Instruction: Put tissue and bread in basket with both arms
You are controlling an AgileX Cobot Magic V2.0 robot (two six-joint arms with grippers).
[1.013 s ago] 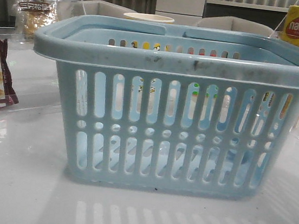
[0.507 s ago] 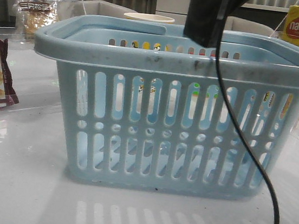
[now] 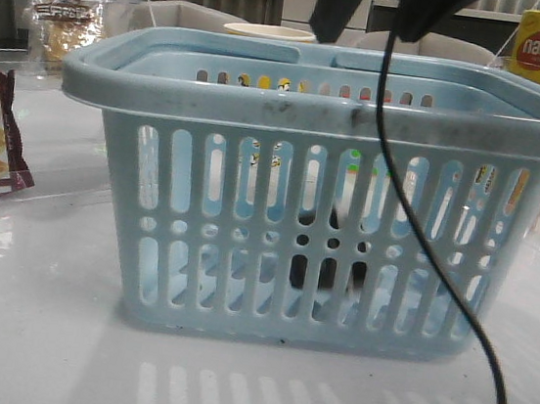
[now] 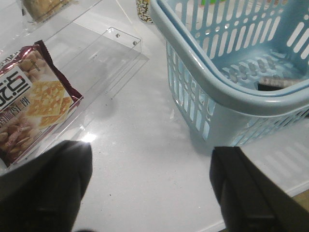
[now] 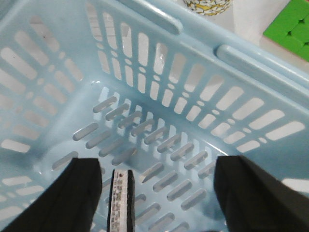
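I see the basket [image 3: 339, 122] as pale blue moulded plastic, its rim scuffed and smudged dark. The worktop [image 3: 37, 331] looks glossy white, mirroring the slots. Left of my left gripper [image 4: 145, 188], whose fingers look matt black, the cracker packet [image 4: 29, 101] is shiny printed film.

Tissue [image 5: 120, 200] now inside basket [image 3: 321, 110], right gripper [image 5: 157, 193] empty above.

Open basket [image 5: 145, 92] floor beside tissue [image 5: 119, 200]

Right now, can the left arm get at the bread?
Probably yes: the bread lies uncovered at the far left, and the left tool hangs open and empty over bare table, outside the basket.
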